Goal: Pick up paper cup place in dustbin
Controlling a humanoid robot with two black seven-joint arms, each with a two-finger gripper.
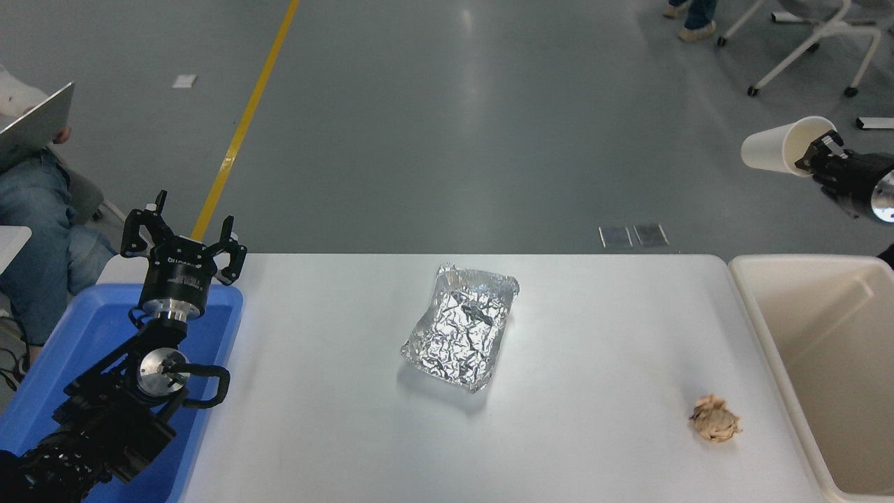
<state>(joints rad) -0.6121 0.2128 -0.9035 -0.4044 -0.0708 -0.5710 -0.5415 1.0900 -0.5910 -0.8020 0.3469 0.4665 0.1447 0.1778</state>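
White table (594,335); right hand (814,157), arm cut off, gripping paper cup (772,148).

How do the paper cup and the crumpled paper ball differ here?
The paper cup is white, smooth and held on its side by the right gripper, off the table; the crumpled paper ball is tan, wrinkled and lies loose on the table. Neither is in the dustbin.

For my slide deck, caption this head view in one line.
Right hand holds the paper cup sideways, high above the dustbin.
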